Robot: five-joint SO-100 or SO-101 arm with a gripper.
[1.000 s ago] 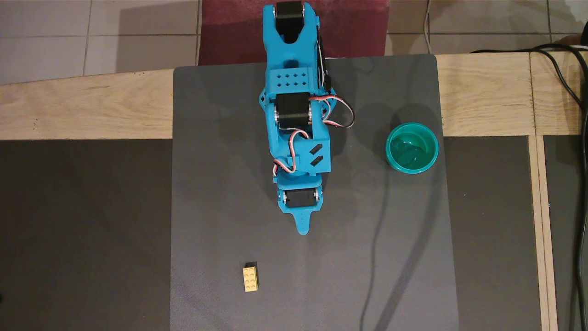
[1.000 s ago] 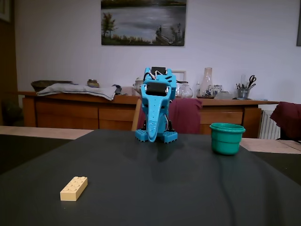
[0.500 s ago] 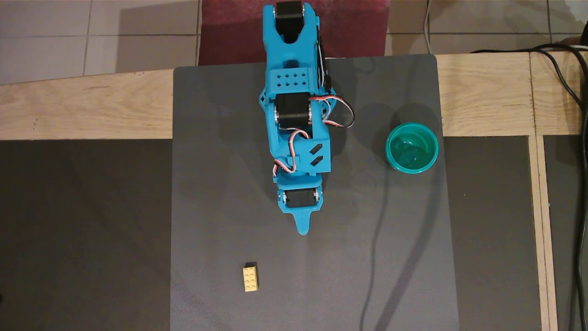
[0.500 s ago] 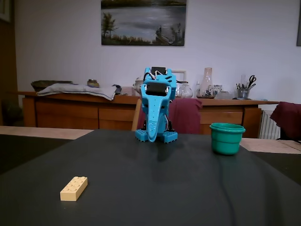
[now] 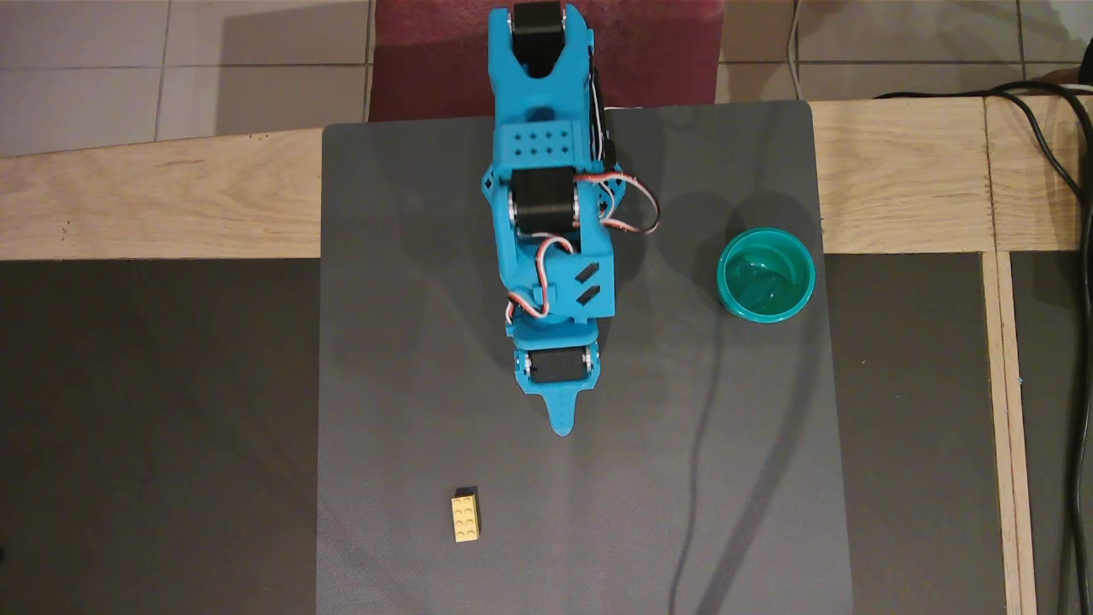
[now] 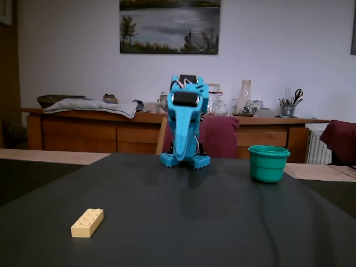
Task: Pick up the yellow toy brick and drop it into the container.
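A domestic room is seen behind the work area in the fixed view: a white wall with a landscape painting, a long wooden sideboard and dark red chairs. The work is laid out on a dark grey mat on a wooden table. The blue arm is folded near the far edge of the mat, with the end effector pointed toward the near edge and held clear of everything. Only a single blue tip is shown from above, and the front of the arm hides the fingers in the fixed view, so whether the jaws are together or apart cannot be told.

The yellow toy brick lies studs-up on the mat, well apart from the end effector and offset to its left in the overhead view. The container stands upright near the mat's right edge, far from the brick.

No grasp has been begun. The brick could be pushed or spun if the descent is off-centre or the jaws are not aligned with its narrow sides, since it is light and loose on the mat. A shallow pinch could let it slip on the long carry. The container could be tipped by a low approach striking its rim. A glossy patch inside the container makes its contents hard to judge.
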